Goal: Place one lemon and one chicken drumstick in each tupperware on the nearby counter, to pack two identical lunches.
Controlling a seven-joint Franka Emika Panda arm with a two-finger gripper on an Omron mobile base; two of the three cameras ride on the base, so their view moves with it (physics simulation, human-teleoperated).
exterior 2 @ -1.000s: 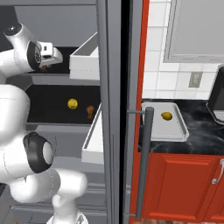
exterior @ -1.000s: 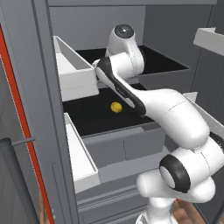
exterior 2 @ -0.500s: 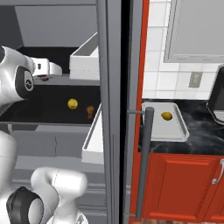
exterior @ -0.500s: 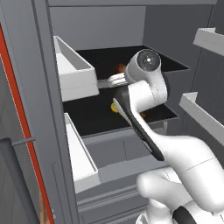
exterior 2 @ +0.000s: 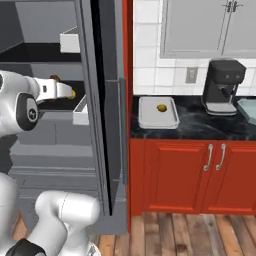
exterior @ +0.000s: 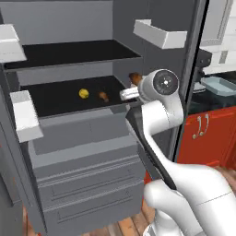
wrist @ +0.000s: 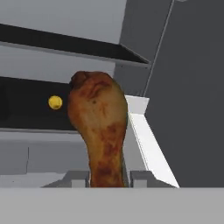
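Note:
My gripper [wrist: 107, 177] is shut on a browned chicken drumstick [wrist: 98, 127], which stands up between the fingers. In the left base view the gripper [exterior: 132, 86] holds that drumstick [exterior: 135, 78] just in front of the open fridge's right side. On the black fridge shelf lie a lemon [exterior: 83, 93] and a second drumstick [exterior: 103, 96]. The whitish-grey tupperware [exterior 2: 150, 119] sits on the black counter [exterior 2: 200, 127] with a lemon [exterior 2: 161, 107] in it. The pale blue tupperware [exterior 2: 249, 108] lies at the counter's far right and also shows in the left base view [exterior: 220, 85].
The fridge door [exterior 2: 102, 110] stands open edge-on between the arm and the counter. White door bins [exterior: 159, 33] jut out near the hand. A black coffee machine [exterior 2: 223, 85] stands between the two tupperwares. Red cabinet doors [exterior 2: 170, 175] run under the counter.
Both base views have shifted, so the camera has moved. The arm has drawn back out of the fridge shelf toward the right, with the drumstick still in the gripper.

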